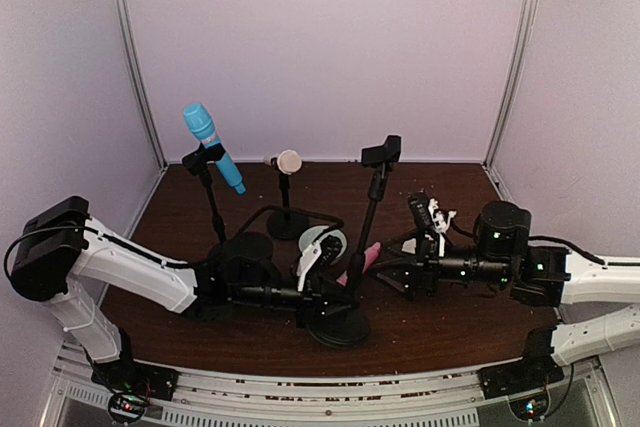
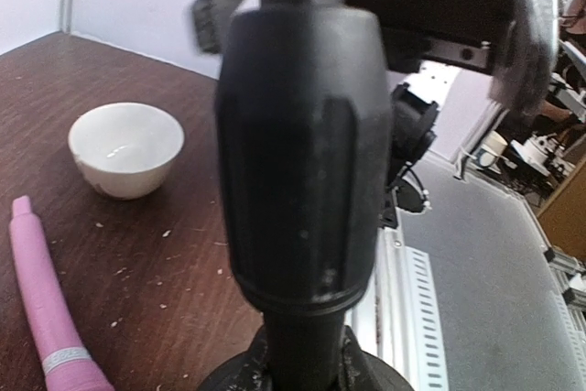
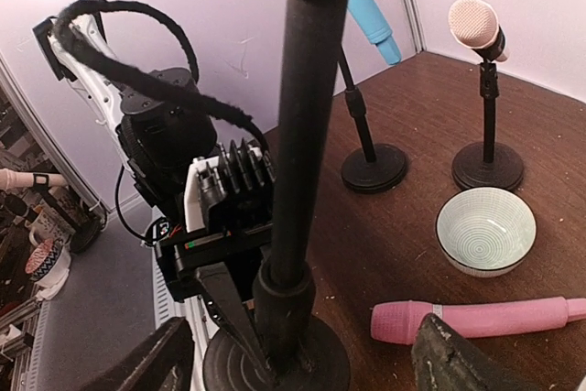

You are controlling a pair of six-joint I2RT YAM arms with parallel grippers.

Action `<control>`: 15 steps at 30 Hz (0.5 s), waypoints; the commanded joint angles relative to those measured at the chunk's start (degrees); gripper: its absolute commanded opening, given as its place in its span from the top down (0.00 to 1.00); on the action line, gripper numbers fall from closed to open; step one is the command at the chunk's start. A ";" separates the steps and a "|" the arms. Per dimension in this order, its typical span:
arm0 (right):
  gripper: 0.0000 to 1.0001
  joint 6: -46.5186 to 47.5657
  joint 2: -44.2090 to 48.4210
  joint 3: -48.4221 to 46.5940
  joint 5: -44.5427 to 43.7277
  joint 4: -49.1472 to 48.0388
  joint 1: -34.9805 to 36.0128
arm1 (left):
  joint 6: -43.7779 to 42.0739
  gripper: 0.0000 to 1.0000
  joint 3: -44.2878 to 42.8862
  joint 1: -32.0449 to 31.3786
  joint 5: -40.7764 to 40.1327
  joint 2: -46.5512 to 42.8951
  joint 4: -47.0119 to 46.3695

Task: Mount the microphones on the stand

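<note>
Beside the pink plastic microphone, the near black stand (image 3: 302, 135) should next be grasped by the spread-open right hand (image 3: 302, 336); grip of the left hand (image 1: 325, 297) cannot be told.

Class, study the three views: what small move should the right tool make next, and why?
Probably ease the open right tool onto the near black stand and close: the pink microphone lies on the table, the blue microphone and cream microphone sit clipped, and the front clip is empty.
</note>
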State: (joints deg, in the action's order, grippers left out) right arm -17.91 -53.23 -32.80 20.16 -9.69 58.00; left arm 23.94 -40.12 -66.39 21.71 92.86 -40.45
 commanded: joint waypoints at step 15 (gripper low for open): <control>0.16 -3.36 -4.79 0.40 9.08 -14.61 1.04 | 3.78 1.00 -7.33 0.45 -7.55 3.47 -0.64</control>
State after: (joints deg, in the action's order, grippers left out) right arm -20.14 -61.01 -34.28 27.62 -21.67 58.52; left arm 25.67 -45.47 -66.43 22.17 96.14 -39.86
